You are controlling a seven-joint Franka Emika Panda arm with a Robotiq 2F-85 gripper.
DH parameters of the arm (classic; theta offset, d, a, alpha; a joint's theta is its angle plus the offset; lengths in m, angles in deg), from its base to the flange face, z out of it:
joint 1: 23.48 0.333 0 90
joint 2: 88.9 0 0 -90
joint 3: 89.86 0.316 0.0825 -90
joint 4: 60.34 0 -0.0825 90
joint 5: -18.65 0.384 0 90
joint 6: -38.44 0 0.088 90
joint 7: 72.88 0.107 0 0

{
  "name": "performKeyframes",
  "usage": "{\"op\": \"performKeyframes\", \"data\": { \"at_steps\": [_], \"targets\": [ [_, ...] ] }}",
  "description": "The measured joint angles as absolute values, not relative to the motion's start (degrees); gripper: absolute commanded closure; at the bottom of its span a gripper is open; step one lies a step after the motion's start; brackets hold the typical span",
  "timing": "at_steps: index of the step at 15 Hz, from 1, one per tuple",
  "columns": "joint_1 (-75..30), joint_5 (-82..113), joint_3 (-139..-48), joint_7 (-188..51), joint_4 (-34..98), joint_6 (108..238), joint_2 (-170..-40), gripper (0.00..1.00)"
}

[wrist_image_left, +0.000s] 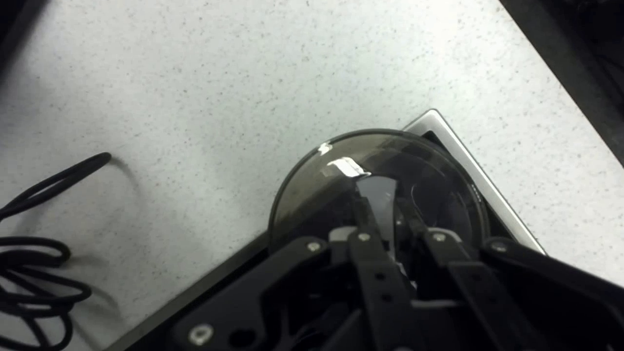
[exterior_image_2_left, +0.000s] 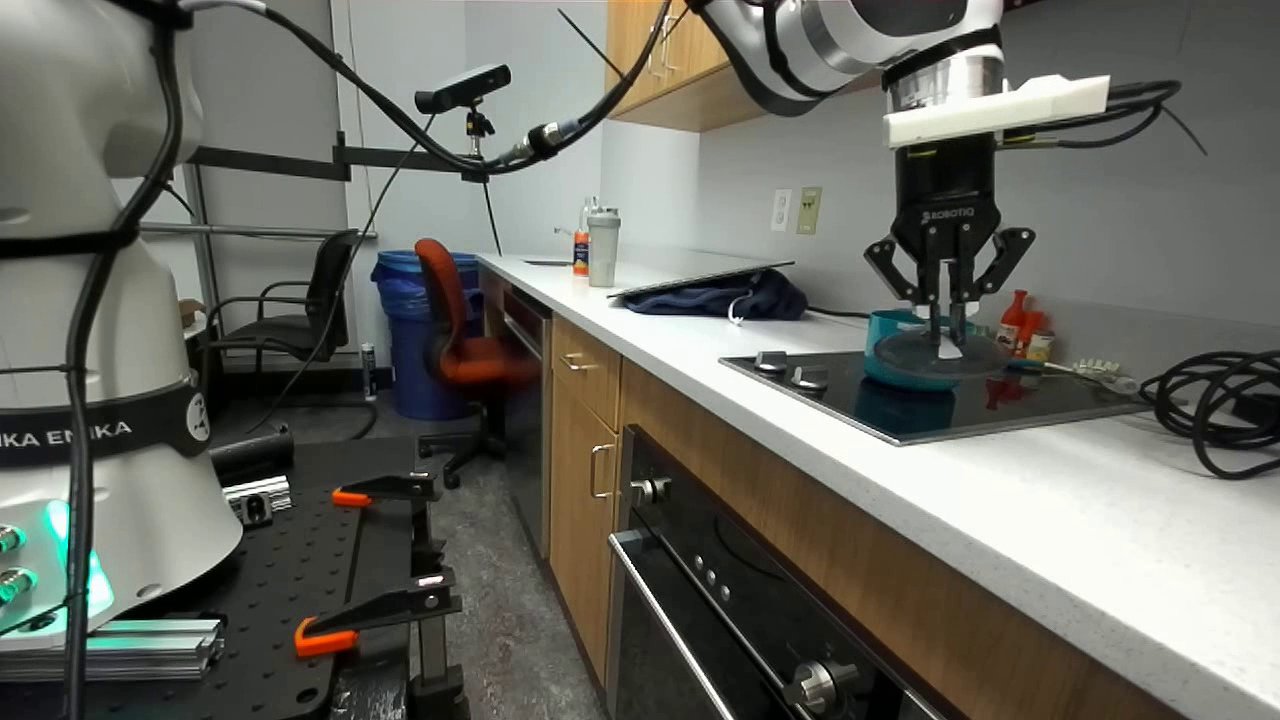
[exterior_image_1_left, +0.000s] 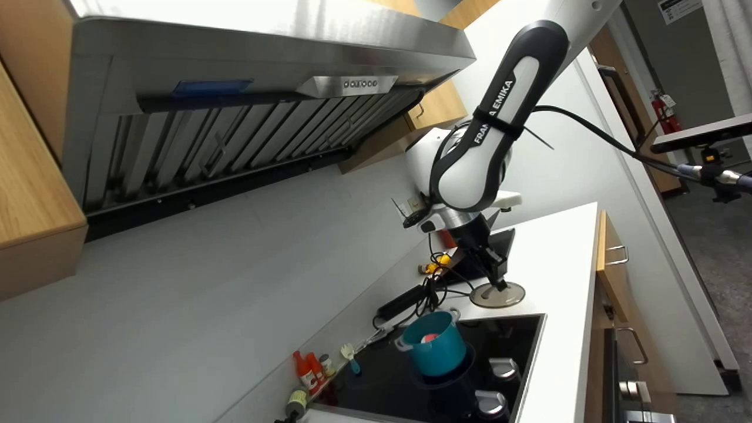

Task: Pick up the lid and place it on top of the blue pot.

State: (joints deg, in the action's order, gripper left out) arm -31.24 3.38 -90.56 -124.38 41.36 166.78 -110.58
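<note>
A stainless-steel range hood (exterior_image_1_left: 270,53) loomed overhead in an exterior view as a Franka Emika arm (exterior_image_1_left: 470,185) reached down toward a speckled white countertop (exterior_image_2_left: 1050,510). A built-in oven (exterior_image_2_left: 740,590) sat in the wood-fronted cabinetry (exterior_image_2_left: 580,520) below, and a black glass cooktop (exterior_image_1_left: 382,382) with a metal edge lay set into the countertop. Black cables (exterior_image_2_left: 1250,405) lay coiled beside it. The Robotiq gripper (exterior_image_2_left: 947,330) pointed straight down, its two fingers drawn close together and pinching the grip at the centre of a lid (wrist_image_left: 336,190). On the cooktop, upright and open at the top, stood a teal cooking pot (exterior_image_1_left: 440,355) with a pale handle on each side. The round, transparent, dark-rimmed lid hung roughly level in the air, near the pot and apart from it; in the wrist view it lay over a corner of the cooktop, whose edge showed through it. Along the wall (exterior_image_1_left: 235,282) by the cooktop were red bottles (exterior_image_1_left: 304,371), a small jar (exterior_image_1_left: 327,365) and a teal-handled utensil (exterior_image_1_left: 348,352). Two silver control knobs (exterior_image_1_left: 490,403) rose from the cooktop near the pot. Inside the pot sat a reddish item (exterior_image_1_left: 429,338), partly hidden by the rim and too small to identify.
</note>
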Motion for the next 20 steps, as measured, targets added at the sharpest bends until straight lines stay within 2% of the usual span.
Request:
{"op": "performKeyframes", "data": {
  "at_steps": [20],
  "targets": [
    [-28.2, 3.4, -88.9, -119.3, 32.1, 168.5, -113.6, 0.96]
  ]
}}
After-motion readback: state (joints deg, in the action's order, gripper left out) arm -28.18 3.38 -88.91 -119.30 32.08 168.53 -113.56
